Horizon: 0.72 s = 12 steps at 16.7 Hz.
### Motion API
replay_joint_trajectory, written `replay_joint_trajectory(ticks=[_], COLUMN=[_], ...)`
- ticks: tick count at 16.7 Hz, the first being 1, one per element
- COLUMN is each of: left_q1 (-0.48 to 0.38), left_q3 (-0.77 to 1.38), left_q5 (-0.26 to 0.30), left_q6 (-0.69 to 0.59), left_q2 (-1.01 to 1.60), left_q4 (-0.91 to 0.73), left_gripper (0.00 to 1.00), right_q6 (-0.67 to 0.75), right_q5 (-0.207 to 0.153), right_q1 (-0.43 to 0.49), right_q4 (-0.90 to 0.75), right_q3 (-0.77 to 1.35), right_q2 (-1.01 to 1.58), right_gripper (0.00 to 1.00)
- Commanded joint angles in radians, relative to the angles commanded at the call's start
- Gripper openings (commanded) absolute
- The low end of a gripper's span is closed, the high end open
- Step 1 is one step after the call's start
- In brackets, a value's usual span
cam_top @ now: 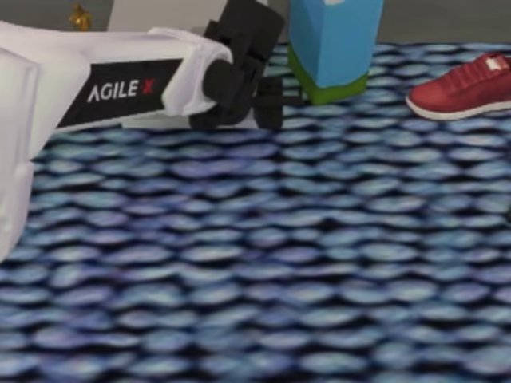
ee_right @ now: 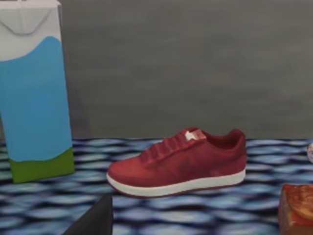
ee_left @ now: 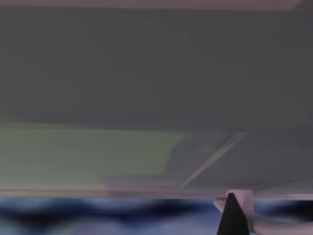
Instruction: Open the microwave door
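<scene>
Left gripper (cam_top: 267, 100) up against the microwave door (ee_left: 156, 88), finger gap impossible to tell; best hook the door's free edge, then swing out in 1 slow arc, clear of the carton (cam_top: 334, 44).

We read one marking only: "AGILE X" in white letters, with the X in red, on a black panel along the white left arm (cam_top: 120, 88), which lies just left of the blue-and-green carton (cam_top: 334, 44). The carton and the red shoe (cam_top: 463, 86) show us no legible lettering.
</scene>
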Motion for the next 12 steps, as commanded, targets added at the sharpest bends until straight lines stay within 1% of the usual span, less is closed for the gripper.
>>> replay_joint_trajectory(ticks=[6,7,12], left_q1=[0.0,-0.035,-0.032], left_q3=[0.0,-0.051,-0.111], left_q5=[0.0,0.017,-0.007], left_q6=[0.0,-0.004,-0.019], left_q2=[0.0,-0.027,-0.071], left_q4=[0.0,-0.008,0.029], left_gripper=[0.0,0.0,0.0], right_q6=[0.0,0.0,0.0], right_q5=[0.0,0.0,0.0], right_q1=[0.0,0.0,0.0], right_q4=[0.0,0.0,0.0], right_q3=[0.0,0.0,0.0], right_q2=[0.0,0.0,0.0], right_gripper=[1.0,1.0,1.0])
